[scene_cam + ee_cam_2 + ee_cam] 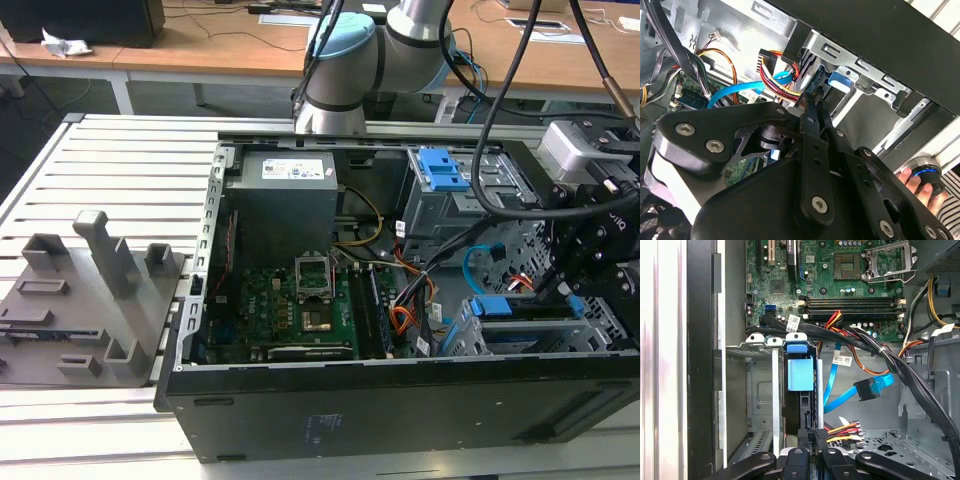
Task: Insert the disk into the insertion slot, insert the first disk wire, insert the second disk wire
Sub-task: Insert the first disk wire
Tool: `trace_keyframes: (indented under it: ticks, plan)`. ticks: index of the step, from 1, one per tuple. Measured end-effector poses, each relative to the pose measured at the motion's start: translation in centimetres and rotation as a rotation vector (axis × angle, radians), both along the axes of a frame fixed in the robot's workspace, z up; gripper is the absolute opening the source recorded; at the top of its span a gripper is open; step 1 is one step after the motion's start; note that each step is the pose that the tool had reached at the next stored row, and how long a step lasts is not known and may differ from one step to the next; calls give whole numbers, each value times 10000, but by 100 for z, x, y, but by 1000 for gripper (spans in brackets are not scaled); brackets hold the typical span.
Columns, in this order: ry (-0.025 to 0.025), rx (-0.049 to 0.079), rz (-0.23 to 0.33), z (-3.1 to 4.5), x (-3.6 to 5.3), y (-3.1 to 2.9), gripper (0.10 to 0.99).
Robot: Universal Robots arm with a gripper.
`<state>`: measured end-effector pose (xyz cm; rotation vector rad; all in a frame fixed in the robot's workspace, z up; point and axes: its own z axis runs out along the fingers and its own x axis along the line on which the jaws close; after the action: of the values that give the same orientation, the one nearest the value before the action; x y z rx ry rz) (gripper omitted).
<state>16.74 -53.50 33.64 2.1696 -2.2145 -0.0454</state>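
1. The low grey perforated metal drive cage (pixel 760 395) holds the flat silver hard drive in its bright blue plastic carrier (pixel 801 374), slid in between the cage's walls.
2. The black robot gripper (pixel 812 437) sits at the drive's end of the cage. Its jaws are drawn close together on the black plug of the short red, orange and black wire bundle (pixel 842 430).
3. The thin light-blue cable (pixel 832 380) loops just beside the cage. Its black plug hangs free, apart from the drive.
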Motion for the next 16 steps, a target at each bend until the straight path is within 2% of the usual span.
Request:
trace_keyframes:
  ticks: [1,3,5,6,7,12,16]
  plan:
    - [2,8,-1,-3,0,1,161]
    - [0,1,0,-2,0,0,298]
    - [0,0,0,2,1,0,298]
    - [0,0,0,31,1,0,298]
    - [0,0,0,104,1,0,298]
    - [0,2,0,352,1,1,298]
    - [0,1,0,441,1,17,286]
